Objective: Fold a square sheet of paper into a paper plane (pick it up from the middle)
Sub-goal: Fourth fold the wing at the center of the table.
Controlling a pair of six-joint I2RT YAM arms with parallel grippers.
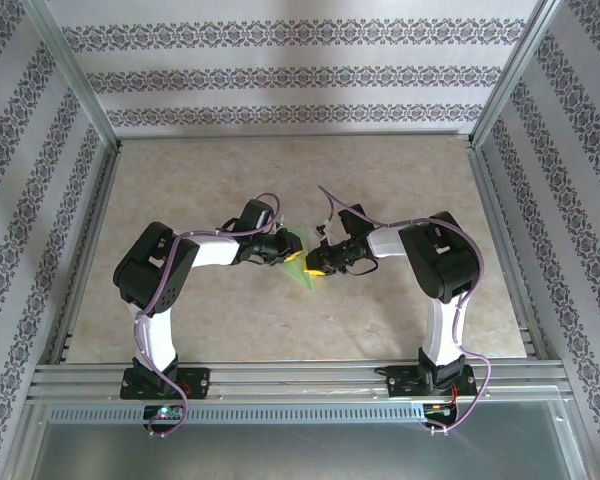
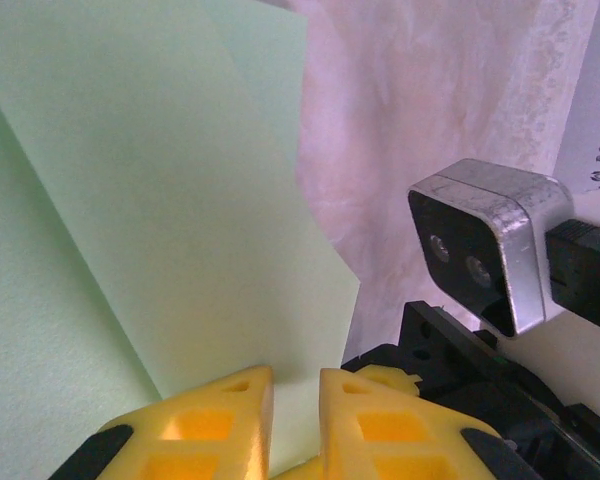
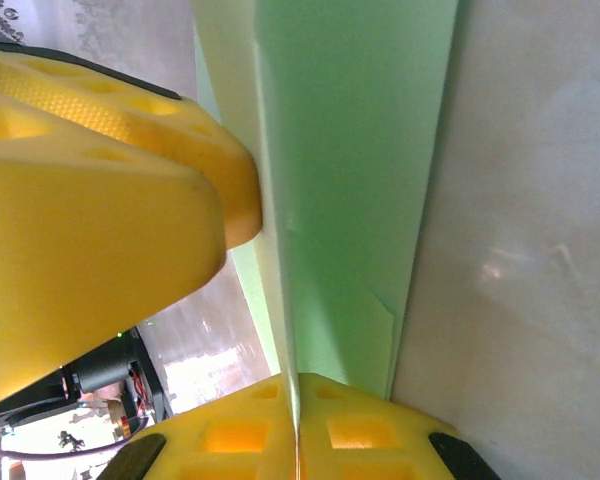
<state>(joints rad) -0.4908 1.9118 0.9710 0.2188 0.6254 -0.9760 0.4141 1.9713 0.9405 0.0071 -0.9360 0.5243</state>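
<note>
Paper (image 1: 302, 275) pinched by right hand (image 1: 316, 266); folds mostly hidden.

The beige marbled table top (image 1: 380, 180) carries 2 arm bases (image 1: 163, 382) on the rail (image 1: 300, 378) at its near edge.

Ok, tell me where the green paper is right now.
In the top view the paper is mid-table, between the left gripper on its left and the right gripper on its right.
</note>
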